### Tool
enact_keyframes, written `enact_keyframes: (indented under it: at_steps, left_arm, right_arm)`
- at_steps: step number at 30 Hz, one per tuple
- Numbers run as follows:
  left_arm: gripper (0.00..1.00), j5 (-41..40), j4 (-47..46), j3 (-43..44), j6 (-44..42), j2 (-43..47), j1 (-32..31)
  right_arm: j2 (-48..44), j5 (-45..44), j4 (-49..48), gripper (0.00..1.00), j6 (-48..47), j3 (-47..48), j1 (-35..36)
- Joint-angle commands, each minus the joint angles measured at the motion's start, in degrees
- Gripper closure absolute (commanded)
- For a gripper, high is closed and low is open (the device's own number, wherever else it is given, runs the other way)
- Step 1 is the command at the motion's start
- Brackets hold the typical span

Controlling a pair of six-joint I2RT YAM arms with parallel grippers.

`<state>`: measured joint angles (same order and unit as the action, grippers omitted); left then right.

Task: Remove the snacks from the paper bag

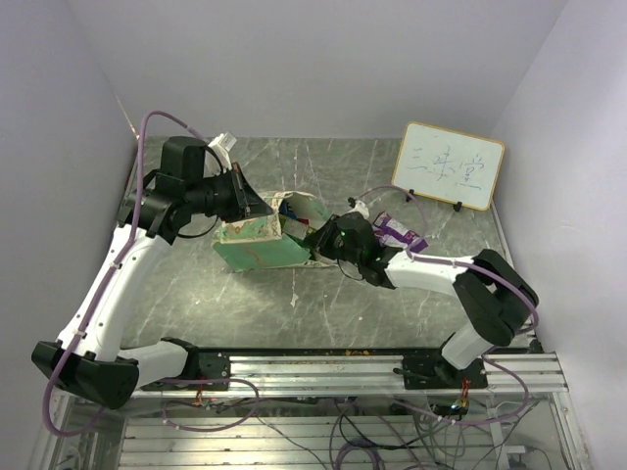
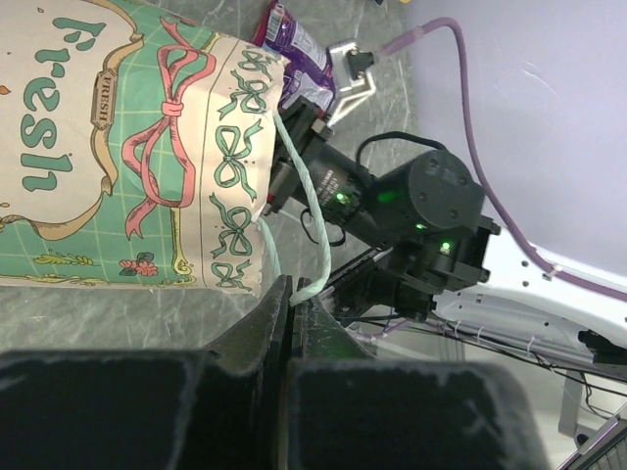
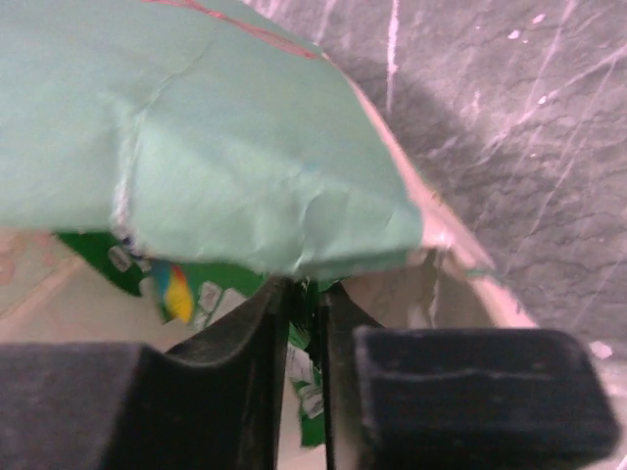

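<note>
A: Where's the paper bag (image 1: 257, 253) rn?
B: On its side on the bench (image 1: 392, 304), left of centre, mouth toward the right arm (image 1: 431, 269). Mint outside, cream inside.
A: Left hand (image 2: 291, 294)?
B: Fingers together, pinched on the bag's string handle (image 2: 315, 225) by the patterned top edge.
A: Right hand (image 3: 306, 304)?
B: Tips sit at the bag's mouth, under its upper wall. Fingers nearly together w/ a green packet (image 3: 147, 274) between them, so it looks clamped on that. The packet's inside the bag, on the cream lining.
A: Other snacks?
B: One purple packet (image 1: 397, 233) out on the bench, just beside the right arm, apart from the bag. Top cam also shows sth blue and red in the mouth, too small to tell.
A: Anything else?
B: Whiteboard (image 1: 449, 164) w/ blue writing, propped at the back right, well apart from the bag.
</note>
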<state>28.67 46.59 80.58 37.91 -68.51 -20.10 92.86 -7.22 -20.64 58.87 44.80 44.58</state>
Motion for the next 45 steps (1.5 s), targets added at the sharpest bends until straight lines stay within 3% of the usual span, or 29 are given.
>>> enact_keyframes:
  at_steps: [1, 5, 17, 30, 35, 39, 42, 45]
  left_arm:
    - [0.93, -0.44, 1.61, 2.44, -1.98, 0.03, -0.4]
    - [0.93, -2.37, 3.66, 4.27, -3.8, -1.09, -0.38]
    - [0.93, -6.04, 3.22, 4.48, -3.5, -1.17, -0.12]
    - [0.93, -10.76, 2.55, 2.13, -1.33, -1.26, 0.06]
    - [0.93, -11.94, 1.39, 0.99, -0.38, -1.41, 0.06]
    - [0.93, -11.68, 0.57, 0.51, 0.01, -1.84, 0.06]
    - [0.93, -11.75, 0.86, 1.31, -0.03, -2.45, 0.06]
    - [0.93, -11.87, 1.34, 2.57, -0.03, -3.12, 0.06]
  right_arm:
    - [-5.94, -0.17, 1.55, 0.91, -2.0, -1.2, 0.58]
    - [-10.16, 0.31, 4.16, 1.0, -3.95, -2.53, 0.6]
    - [-27.01, -1.91, 20.76, 1.0, -10.96, -2.42, 0.6]
    - [-52.35, -12.1, 42.81, 1.0, -23.49, 1.03, 0.54]
    - [-50.53, -24.53, 52.38, 1.0, -26.66, 7.68, 0.51]
    - [-44.98, -34.56, 53.31, 1.0, -27.33, 11.82, -0.05]
    - [-40.42, -33.54, 51.93, 1.0, -24.36, 14.07, -2.93]
    - [-36.53, -25.79, 49.13, 1.0, -19.3, 13.53, -9.08]
